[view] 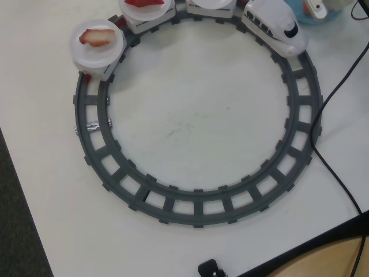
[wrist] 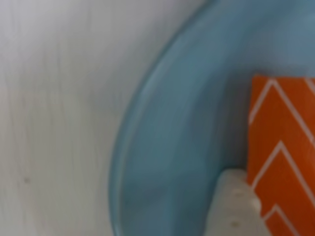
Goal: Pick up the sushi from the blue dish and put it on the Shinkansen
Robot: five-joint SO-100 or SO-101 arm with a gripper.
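1. On my wrist view I am very close over the blue dish point(wrist: 167, 147); its rim curves from the top right down to the bottom left, with bare white table point(wrist: 54, 118) to the left of it.
2. The sushi point(wrist: 283, 152) lies in the dish at the right edge of that view, orange with thin white diagonal stripes, cut off by the frame.
3. A pale, blurred block point(wrist: 234, 206) comes in from the bottom edge and sits just against the lower left corner of the sushi. It may be one of my fingers, but I cannot say for sure.
4. I cannot tell how far the fingers are spread, nor whether they have hold of anything; only that one pale part shows, and the picture is soft.
5. In the overhead view the dish point(view: 302, 12) shows only as a sliver at the top right corner, with a bit of orange and white point(view: 316, 7) above it, too cropped for me to read clearly.
6. The Shinkansen point(view: 275, 26) stands on the grey ring track point(view: 196, 202) just left of the dish in that view, nose pointing down and right.
7. Behind it the cars carry white round plates: one point(view: 98, 43) at the upper left holds a pink-and-white piece point(view: 99, 37), and one point(view: 147, 8) at the top edge holds a dark red piece point(view: 144, 2).
8. A black cable point(view: 323, 150) runs down the right side of the table, beside the track.
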